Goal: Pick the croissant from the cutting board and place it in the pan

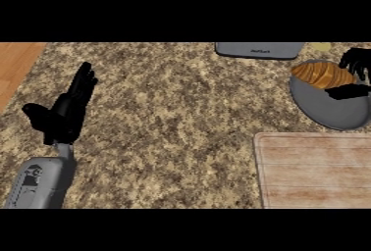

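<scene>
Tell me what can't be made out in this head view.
- Croissant: its right end is hidden by the right hand, so contact with the pan is unclear.
- Right hand: cut off by the right edge, forearm unseen.
- Grey object at the top: cut off, identity unclear.
- Cutting board: runs off the right edge.

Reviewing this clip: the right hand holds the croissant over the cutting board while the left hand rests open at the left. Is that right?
Not quite. The head view shows the right hand holding the croissant over the grey pan, not the cutting board, which lies bare nearer the robot. The left hand does rest open at the left.
</scene>
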Motion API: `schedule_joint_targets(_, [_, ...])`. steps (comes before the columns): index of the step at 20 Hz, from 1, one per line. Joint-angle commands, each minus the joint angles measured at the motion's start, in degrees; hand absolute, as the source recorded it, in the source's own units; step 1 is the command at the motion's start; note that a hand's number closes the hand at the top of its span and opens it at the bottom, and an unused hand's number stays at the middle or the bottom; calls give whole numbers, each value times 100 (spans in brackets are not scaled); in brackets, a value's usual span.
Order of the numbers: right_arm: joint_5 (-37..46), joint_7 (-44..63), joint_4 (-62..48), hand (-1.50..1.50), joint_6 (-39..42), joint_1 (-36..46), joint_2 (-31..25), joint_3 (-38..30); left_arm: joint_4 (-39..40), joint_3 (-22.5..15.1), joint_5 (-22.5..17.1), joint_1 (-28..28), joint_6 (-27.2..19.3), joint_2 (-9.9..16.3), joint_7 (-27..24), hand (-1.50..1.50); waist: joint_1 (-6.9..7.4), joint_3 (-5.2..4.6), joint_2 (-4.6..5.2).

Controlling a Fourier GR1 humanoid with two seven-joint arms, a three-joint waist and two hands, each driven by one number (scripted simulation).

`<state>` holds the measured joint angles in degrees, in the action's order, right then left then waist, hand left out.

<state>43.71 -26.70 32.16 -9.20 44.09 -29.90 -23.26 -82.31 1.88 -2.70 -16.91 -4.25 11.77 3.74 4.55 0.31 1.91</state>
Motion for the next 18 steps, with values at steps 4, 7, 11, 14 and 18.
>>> schedule_joint_targets(4, [-99, -72, -1452, -150, 985, 229, -23, -72, 90, -11, -27, -19, 77, -32, -111, 0, 100, 2, 52])
schedule_joint_targets(7, [-245, -142, -1771, -150, 1567, 548, -184, -198, -54, -160, 90, -93, -13, -115, 20, 0, 138, 13, 49])
schedule_joint_targets(11, [-239, -714, -1923, -150, 1514, 478, -424, -259, -74, -93, 47, -111, 1, -69, 100, 0, 101, 18, 54])
schedule_joint_targets(14, [-656, -1169, -1956, -150, 1317, 420, -221, -667, 87, 46, 31, -50, -51, -52, -44, 0, 10, 16, 34])
schedule_joint_targets(18, [-1219, -1503, -2040, -150, 1546, 392, -457, -1230, -118, -18, 71, 234, -7, -34, -102, 0, -61, 10, -36])
